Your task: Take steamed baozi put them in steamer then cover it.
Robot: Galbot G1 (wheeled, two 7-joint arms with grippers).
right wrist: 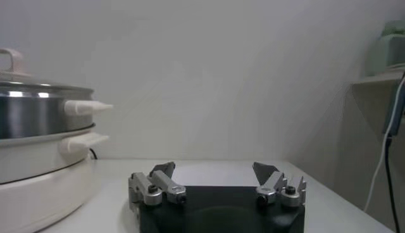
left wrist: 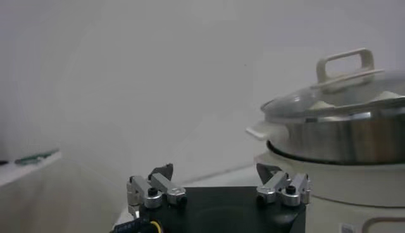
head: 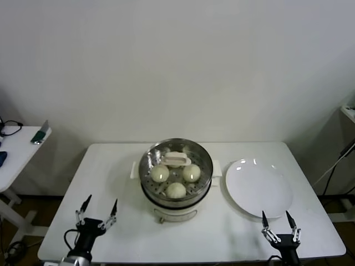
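Note:
The steamer (head: 176, 191) stands at the middle of the white table (head: 116, 166), a steel pot on a white base. Inside it lie three steamed baozi (head: 160, 172) in sight, pale and round. The glass cover (head: 199, 158) rests on the pot, its cream handle (head: 176, 159) on top. In the left wrist view the steamer (left wrist: 354, 136) and the cover (left wrist: 335, 101) show from the side. My left gripper (head: 98, 206) hangs open at the table's front left. At the front right my right gripper (head: 275, 218) is open too. Neither holds anything.
A flat white plate (head: 258, 187) lies bare to the right of the steamer. A small side table (head: 16, 149) with dark items stands at far left. Cables (head: 333, 166) hang past the table's right end.

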